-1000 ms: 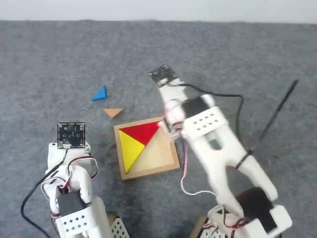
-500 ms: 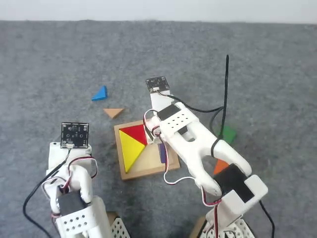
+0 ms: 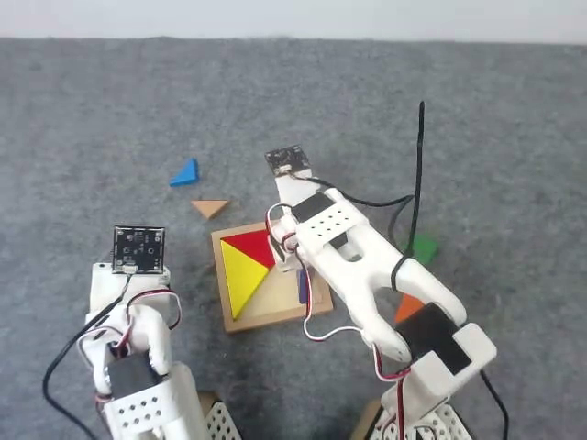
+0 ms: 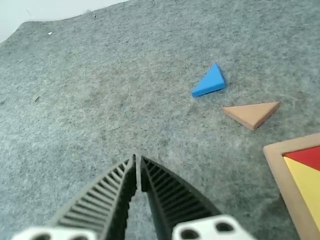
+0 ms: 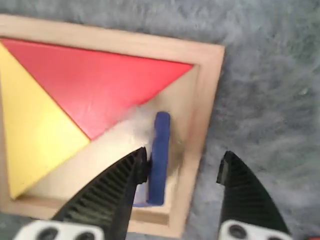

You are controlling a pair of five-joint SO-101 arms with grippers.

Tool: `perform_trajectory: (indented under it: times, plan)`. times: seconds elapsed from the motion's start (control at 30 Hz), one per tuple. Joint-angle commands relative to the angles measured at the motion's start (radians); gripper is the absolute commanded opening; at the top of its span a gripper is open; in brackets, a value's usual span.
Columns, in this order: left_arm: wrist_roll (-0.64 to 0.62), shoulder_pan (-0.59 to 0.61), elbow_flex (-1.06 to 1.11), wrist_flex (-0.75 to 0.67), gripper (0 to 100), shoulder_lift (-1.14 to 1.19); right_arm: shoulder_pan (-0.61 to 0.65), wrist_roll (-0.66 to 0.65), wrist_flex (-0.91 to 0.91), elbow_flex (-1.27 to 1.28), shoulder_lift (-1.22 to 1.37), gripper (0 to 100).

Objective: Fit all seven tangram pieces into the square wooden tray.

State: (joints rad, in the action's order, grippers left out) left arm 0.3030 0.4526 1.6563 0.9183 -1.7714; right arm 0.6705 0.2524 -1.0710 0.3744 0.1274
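The square wooden tray holds a red triangle and a yellow triangle. A dark blue piece stands on edge inside the tray near its right wall. My right gripper is open just above it, one finger touching the piece's side, the other outside the tray wall. My left gripper is shut and empty over bare carpet, short of a blue triangle and a tan triangle.
A green piece and an orange piece lie on the grey carpet to the right of the tray, partly behind the right arm. The left arm stands at the front left.
The right arm has swung left over the tray, which uncovers the green and orange pieces. The dark blue piece now shows in the tray. The left arm has barely shifted.
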Motion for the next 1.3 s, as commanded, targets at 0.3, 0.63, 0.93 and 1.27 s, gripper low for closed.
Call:
perform_trajectory:
  times: [0.3, 0.63, 0.93, 1.27]
  plan:
    - [0.014, -0.003, -0.007, 0.008, 2, 0.006, -0.142, -0.249, -0.171, -0.057, -0.194, 11.2]
    - [0.014, -0.003, -0.007, 0.009, 2, 0.006, -0.139, -0.362, 0.099, 0.153, -0.260, 0.0]
    - [0.014, -0.003, -0.007, 0.009, 2, 0.006, -0.087, -0.367, 0.088, 0.252, -0.262, 0.8]
    - [0.014, -0.002, -0.007, 0.009, 2, 0.006, -0.008, -0.433, 0.019, 0.226, -0.275, 0.8]
